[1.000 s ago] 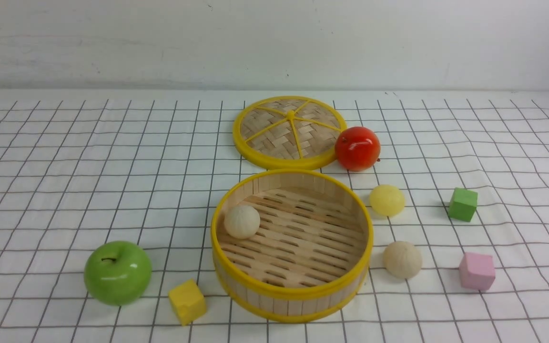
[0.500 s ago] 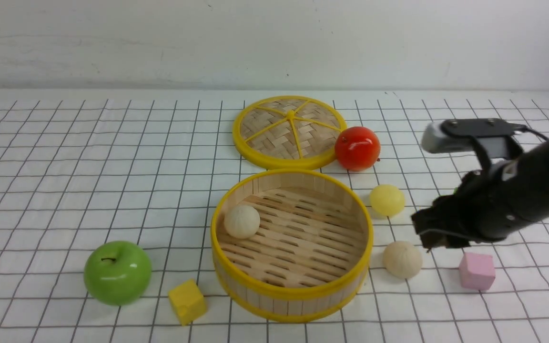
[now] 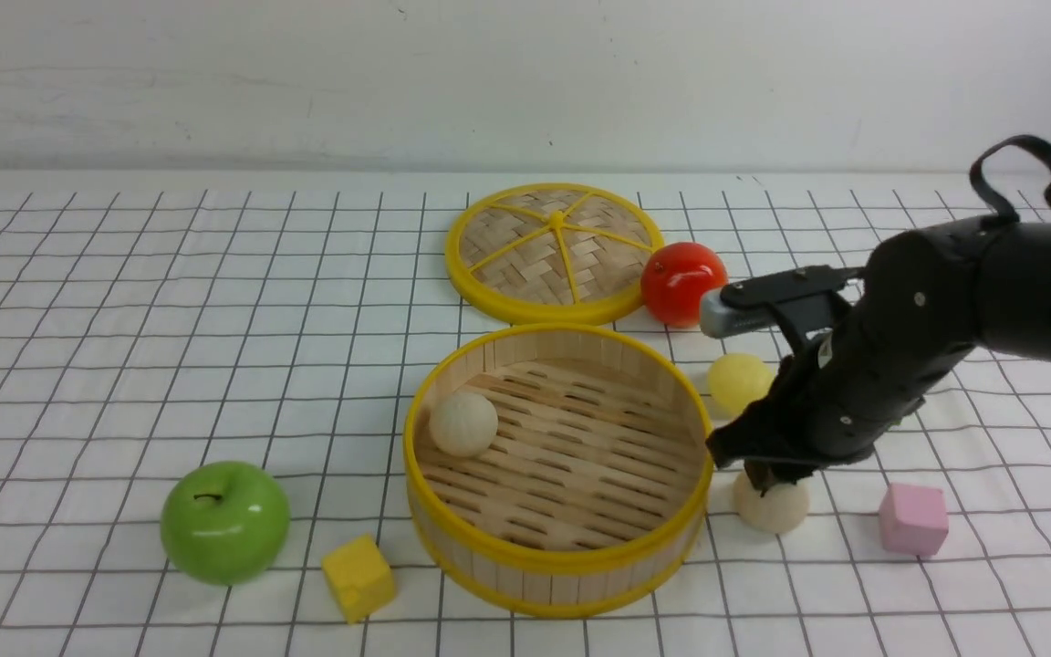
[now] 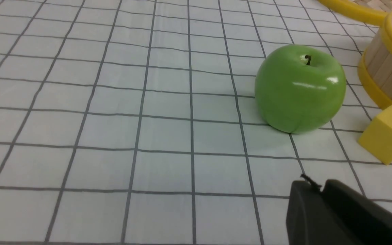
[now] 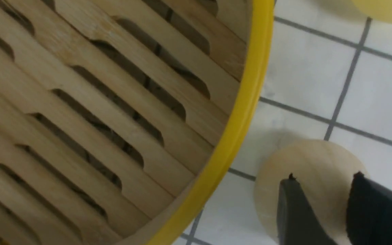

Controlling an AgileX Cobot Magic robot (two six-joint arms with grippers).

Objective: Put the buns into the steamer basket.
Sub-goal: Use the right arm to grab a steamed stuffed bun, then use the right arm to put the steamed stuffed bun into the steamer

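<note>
The steamer basket (image 3: 558, 558) stands at the centre front with one cream bun (image 3: 463, 423) on its slatted floor, near the left wall. A second cream bun (image 3: 776, 509) lies on the cloth just right of the basket, and a pale yellow bun (image 3: 735, 381) lies behind it. My right gripper (image 3: 763, 474) hangs open right over that second bun; in the right wrist view its fingers (image 5: 294, 204) stand apart above the bun (image 5: 305, 156), beside the basket rim (image 5: 247, 102). My left gripper (image 4: 313, 185) is shut and empty, low over the cloth.
The woven lid (image 3: 555, 251) lies behind the basket with a red apple (image 3: 682, 283) at its right edge. A green apple (image 3: 225, 522) and a yellow cube (image 3: 358, 577) sit front left. A pink cube (image 3: 913, 518) sits in front of my right arm.
My right arm came into view from the right and swept left and down, ending over the cream bun beside the basket. The buns and basket have not moved.
</note>
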